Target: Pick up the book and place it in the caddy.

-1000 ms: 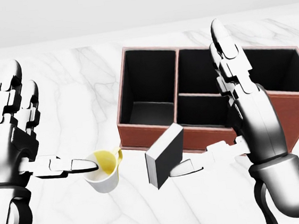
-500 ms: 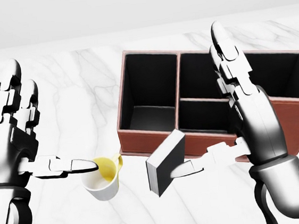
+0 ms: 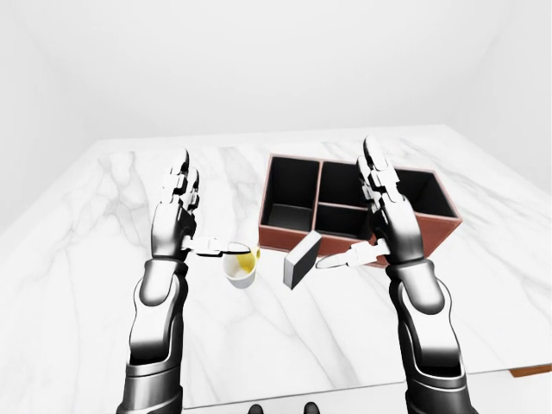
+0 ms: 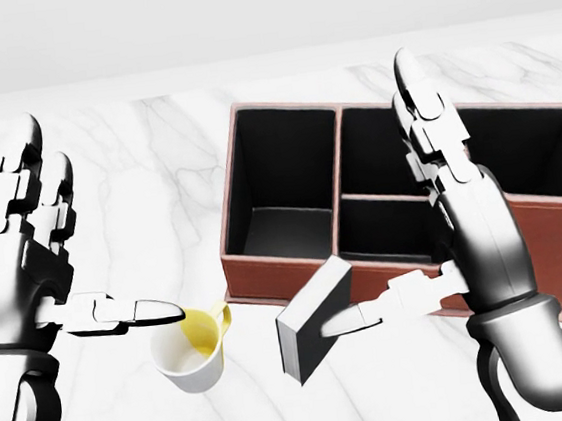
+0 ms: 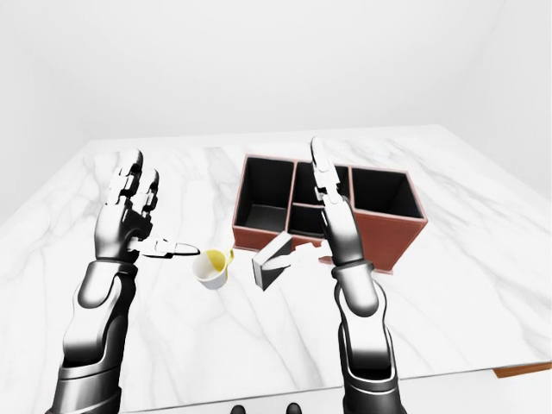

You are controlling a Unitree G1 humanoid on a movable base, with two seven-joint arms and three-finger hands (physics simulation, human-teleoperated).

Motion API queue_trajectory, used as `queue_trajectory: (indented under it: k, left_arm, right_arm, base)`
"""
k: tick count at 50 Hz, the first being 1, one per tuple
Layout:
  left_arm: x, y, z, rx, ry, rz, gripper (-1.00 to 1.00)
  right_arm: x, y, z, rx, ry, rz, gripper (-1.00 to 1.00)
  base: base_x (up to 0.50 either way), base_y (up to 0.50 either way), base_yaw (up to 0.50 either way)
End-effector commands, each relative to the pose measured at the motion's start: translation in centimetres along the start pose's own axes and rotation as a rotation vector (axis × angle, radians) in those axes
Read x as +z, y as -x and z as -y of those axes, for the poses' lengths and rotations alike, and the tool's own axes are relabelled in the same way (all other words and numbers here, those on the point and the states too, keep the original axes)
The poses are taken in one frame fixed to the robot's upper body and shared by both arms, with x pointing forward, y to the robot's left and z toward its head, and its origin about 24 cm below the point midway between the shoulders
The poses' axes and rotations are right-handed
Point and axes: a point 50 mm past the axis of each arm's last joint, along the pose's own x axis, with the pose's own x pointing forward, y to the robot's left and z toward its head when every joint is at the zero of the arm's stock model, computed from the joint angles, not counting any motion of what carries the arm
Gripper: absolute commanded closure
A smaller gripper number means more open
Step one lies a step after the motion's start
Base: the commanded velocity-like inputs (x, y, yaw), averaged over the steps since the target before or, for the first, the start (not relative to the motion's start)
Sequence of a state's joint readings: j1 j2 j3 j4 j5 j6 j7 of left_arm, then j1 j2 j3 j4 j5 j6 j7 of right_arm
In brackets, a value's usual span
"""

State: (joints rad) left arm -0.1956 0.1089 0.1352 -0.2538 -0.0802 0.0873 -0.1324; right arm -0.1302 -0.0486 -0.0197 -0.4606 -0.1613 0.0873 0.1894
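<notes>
Head view, both hands up with fingers spread — book set diagonally just below the caddy.

Caddy (image 4: 397, 259) is a reddish-brown leather-looking box with matte black compartments inside, sitting on a glossy white marble table (image 4: 155, 163). The book (image 4: 315, 317) is a plain dark grey slab with a paler edge, just below the caddy's near wall, standing on its long edge — long axis runs from lower left up to upper right toward the caddy. Right hand (image 4: 463, 221) has fingers straight and apart, thumb tip in the air near the book's side, not wrapped round it. Left hand (image 4: 30, 257) is splayed too, holding nothing, thumb reaching over a small white cup (image 4: 190, 351) with yellow lining, left of the book.
</notes>
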Motion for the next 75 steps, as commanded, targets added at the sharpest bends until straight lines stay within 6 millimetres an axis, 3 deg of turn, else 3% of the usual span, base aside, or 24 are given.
queue_trajectory:
  k: [1,30,41,42,44,51,60,75]
  left_arm:
    - [-0.1,0.0,-0.1,0.002,0.001,-0.006,-1.0]
    - [-0.3,0.1,-0.1,0.004,0.002,-0.013,-1.0]
    - [0.5,0.2,-0.2,0.005,0.002,0.019,-1.0]
    - [0.6,0.2,-0.3,0.005,0.002,0.025,-1.0]
    - [0.6,0.2,-0.3,0.006,0.002,0.025,-1.0]
    - [0.4,0.1,-0.7,0.017,0.01,0.017,-1.0]
    - [0.2,0.1,-0.9,0.022,0.014,0.009,-1.0]
    - [-0.6,0.2,-1.0,0.024,0.021,-0.027,-1.0]
  right_arm:
    - [-0.2,0.1,0.0,0.002,-0.001,-0.008,-1.0]
    - [-0.5,-0.1,-0.3,0.014,0.012,-0.021,-1.0]
    - [-3.4,-0.5,-2.4,0.126,0.358,-0.177,-1.0]
    - [-4.2,-0.6,-2.6,0.146,0.482,-0.2,-1.0]
    - [-4.7,-0.7,-3.0,0.173,0.566,-0.194,-1.0]
    - [-6.2,-1.1,-3.9,0.27,0.709,-0.197,-1.0]
    - [-6.7,-0.8,-4.8,0.387,0.966,-0.203,-1.0]
    - [-7.2,-0.3,-6.3,0.474,1.113,-0.225,-1.0]
  base:
    - [0.06,0.0,0.0]
    - [0.04,0.0,0.0]
    - [0.0,0.0,0.0]
    - [0.0,0.0,0.0]
    - [0.0,0.0,0.0]
    - [0.0,0.0,0.0]
    - [0.0,0.0,0.0]
    - [0.0,0.0,0.0]
